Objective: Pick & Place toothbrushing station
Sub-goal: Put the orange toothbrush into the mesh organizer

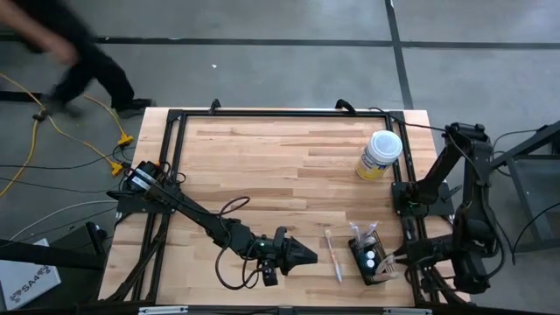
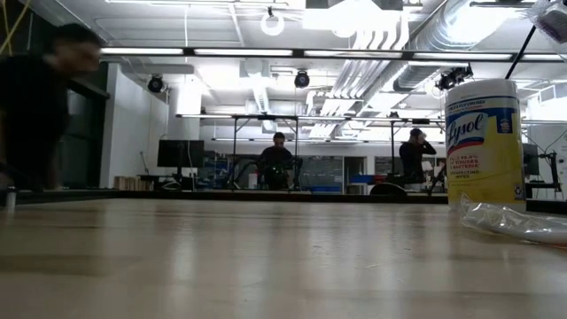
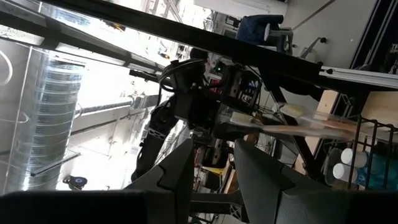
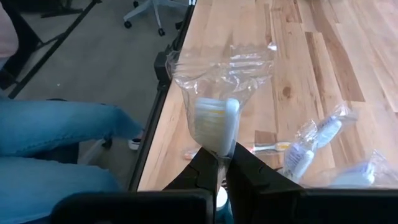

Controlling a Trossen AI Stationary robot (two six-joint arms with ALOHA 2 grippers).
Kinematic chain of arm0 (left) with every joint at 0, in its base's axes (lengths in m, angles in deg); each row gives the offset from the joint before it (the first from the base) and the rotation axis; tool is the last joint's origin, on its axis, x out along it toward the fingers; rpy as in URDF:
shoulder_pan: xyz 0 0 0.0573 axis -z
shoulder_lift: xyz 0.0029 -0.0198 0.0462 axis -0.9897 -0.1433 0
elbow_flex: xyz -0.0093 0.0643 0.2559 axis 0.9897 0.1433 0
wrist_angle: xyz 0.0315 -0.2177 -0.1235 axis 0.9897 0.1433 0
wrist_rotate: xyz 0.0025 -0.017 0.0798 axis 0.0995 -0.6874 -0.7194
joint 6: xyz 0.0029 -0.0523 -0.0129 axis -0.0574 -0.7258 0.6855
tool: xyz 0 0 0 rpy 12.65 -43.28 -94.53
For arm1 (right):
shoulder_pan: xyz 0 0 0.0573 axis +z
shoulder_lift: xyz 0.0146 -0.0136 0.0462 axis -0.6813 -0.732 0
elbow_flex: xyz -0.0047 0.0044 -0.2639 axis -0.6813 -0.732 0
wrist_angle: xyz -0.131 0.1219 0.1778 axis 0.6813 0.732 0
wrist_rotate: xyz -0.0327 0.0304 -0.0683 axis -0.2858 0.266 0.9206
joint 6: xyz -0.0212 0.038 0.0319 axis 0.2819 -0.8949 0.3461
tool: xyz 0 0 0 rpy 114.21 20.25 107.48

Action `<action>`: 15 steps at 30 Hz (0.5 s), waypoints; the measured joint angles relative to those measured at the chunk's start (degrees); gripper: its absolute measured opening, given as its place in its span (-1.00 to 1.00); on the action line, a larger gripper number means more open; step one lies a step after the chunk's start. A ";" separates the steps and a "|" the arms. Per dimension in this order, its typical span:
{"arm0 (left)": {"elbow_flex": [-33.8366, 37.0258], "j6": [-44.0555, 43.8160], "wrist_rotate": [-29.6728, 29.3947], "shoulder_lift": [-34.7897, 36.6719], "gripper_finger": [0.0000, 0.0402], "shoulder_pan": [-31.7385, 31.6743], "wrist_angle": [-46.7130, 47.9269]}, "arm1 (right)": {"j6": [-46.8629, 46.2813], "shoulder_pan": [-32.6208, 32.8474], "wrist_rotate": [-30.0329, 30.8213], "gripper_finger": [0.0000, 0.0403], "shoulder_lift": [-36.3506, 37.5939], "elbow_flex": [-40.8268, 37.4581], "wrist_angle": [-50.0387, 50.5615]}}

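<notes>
Right gripper [image 4: 225, 163] pinches wrapped toothbrush [image 4: 214, 127]: light, crinkly, slippery. Mesh basket [image 1: 368, 256] light, rigid; grab rim. Left gripper [image 1: 302, 255] part-open, empty.

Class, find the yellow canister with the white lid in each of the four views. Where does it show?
High view: yellow canister on the table, upper right of the picture.
Low view: canister upright at the right.
Left wrist view: not in it.
Right wrist view: not in it.
Shared landmark: the wooden tabletop, also seen in the low and right wrist views.
</notes>
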 joint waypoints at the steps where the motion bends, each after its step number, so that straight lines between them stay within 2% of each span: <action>1: 0.00 0.00 0.00 0.00 -0.46 0.00 0.00 | 0.00 0.00 0.04 -0.97 -0.32 0.00 -0.02; 15: 0.00 0.00 0.00 0.00 -0.46 0.00 0.00 | -2.82 -0.03 1.24 -0.96 -3.58 0.00 -0.19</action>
